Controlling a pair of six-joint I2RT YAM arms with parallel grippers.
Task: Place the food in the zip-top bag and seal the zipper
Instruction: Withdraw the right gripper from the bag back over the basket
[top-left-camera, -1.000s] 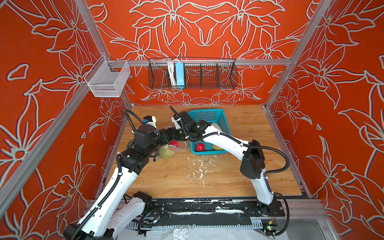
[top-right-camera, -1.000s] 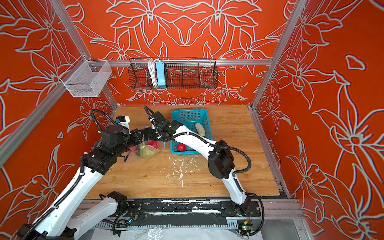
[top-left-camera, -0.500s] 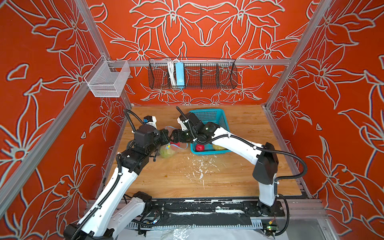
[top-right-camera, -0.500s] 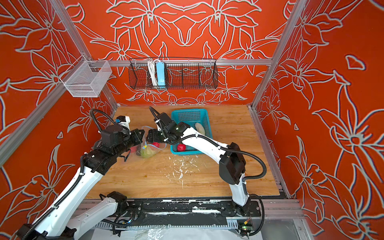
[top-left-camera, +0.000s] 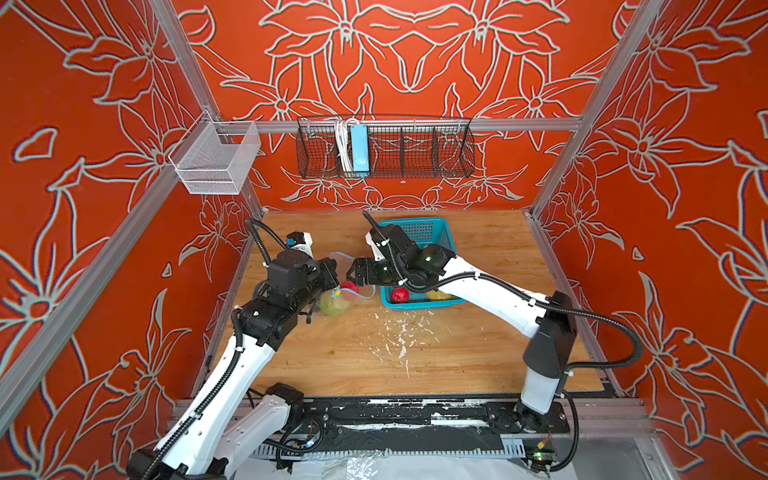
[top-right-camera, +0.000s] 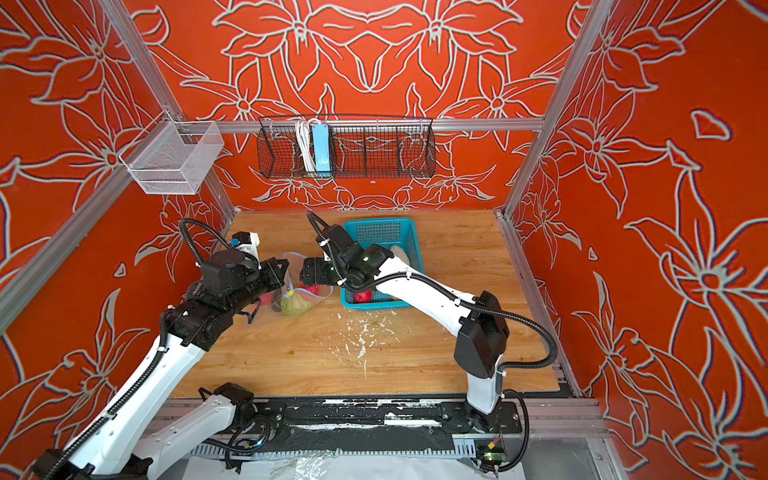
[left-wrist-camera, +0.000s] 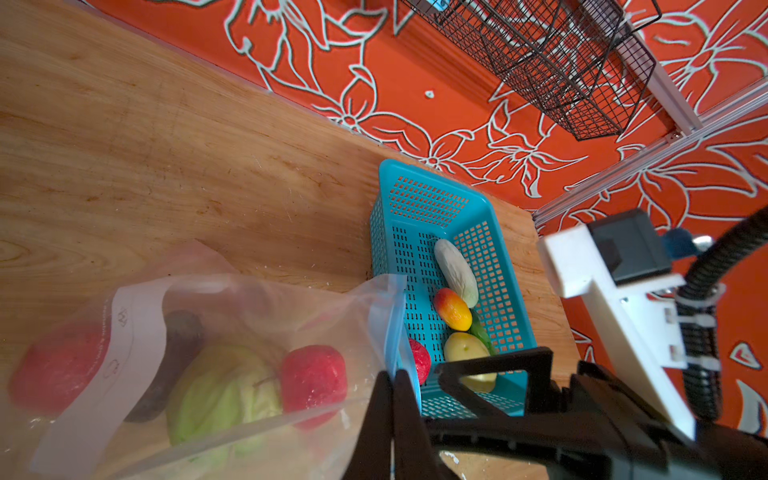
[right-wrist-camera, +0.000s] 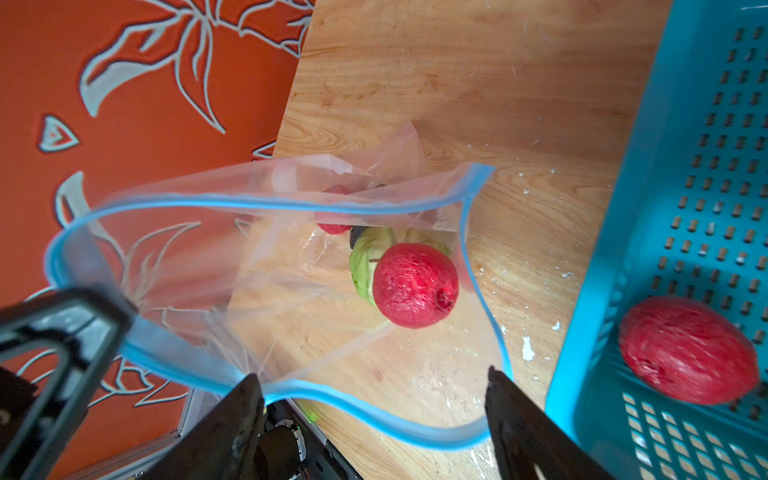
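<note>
Right wrist view gives you the clearest look: the right gripper (right-wrist-camera: 372, 388) hangs over the mouth of the bag (right-wrist-camera: 291, 299). Its fingers (right-wrist-camera: 243, 411) are spread wide, with nothing between them. The zipper (right-wrist-camera: 249, 204) runs as a blue loop round that mouth, which gapes open. Down inside the bag you can see a red fruit (right-wrist-camera: 415, 284) resting on the cabbage (right-wrist-camera: 363, 257). A 2nd red fruit (right-wrist-camera: 332, 227) is partly hidden beyond it.

Left wrist view shows you the left gripper (left-wrist-camera: 392, 376) with its fingers pressed together on the bag's rim. They pinch the blue strip and hold that edge up off the table (left-wrist-camera: 166, 145). Through the clear plastic you can also make out a dark avocado (left-wrist-camera: 174, 349) beside the cabbage.

Both top views place the bag on the table just left of the basket (top-left-camera: 419, 230). You cannot tell whether the plastic touches the basket's left wall. The 2 grippers face each other above the bag, close but apart. Your left gripper is on the bag's left side and your right gripper on its right.

5 pieces lie in the basket. The pale cucumber (left-wrist-camera: 456, 270) lies farthest back, with the mango (left-wrist-camera: 453, 309) touching its near end. The potato (left-wrist-camera: 467, 349) is nearer again, and a 3rd red fruit (left-wrist-camera: 419, 359) sits in the near left corner.
</note>
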